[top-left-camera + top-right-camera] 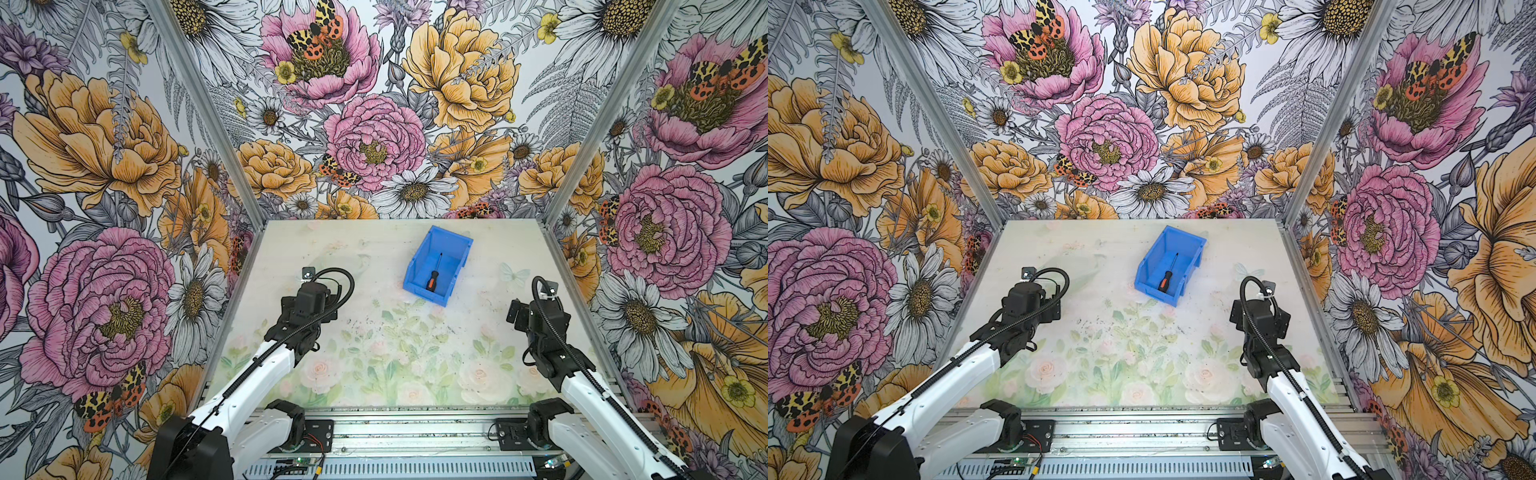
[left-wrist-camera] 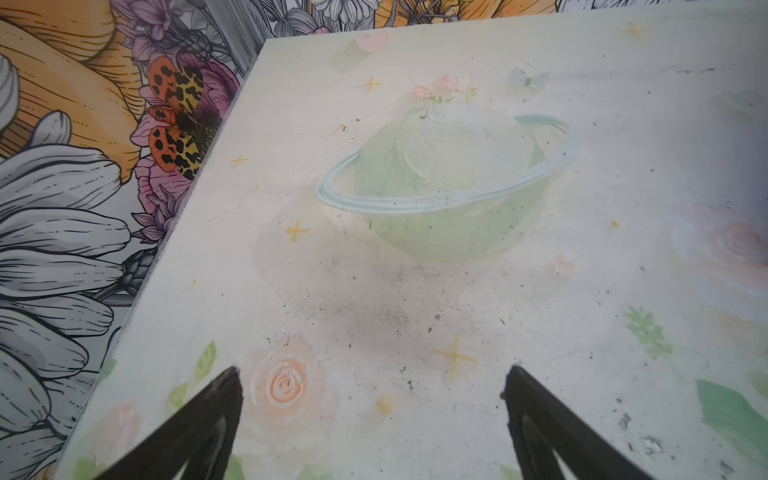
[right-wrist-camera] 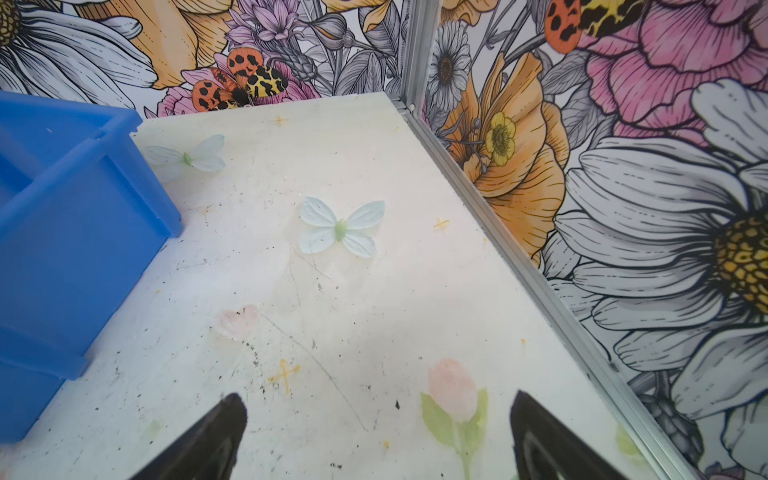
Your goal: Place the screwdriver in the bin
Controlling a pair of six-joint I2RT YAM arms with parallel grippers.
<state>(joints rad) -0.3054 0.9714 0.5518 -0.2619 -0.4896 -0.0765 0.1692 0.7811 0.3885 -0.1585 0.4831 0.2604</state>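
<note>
Blue plastic of the bin was seen between the left gripper and the right gripper, well apart from both, with the screwdriver laid inside it. Both were held wide and empty. Placing was judged done; only a retreat was called for.

Pale flower-printed table, scuffed, blue bin standing toward its back

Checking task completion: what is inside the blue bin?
The screwdriver lies on the bin floor, handle toward the low front wall. Nothing else shows; floor under it is covered.
</note>
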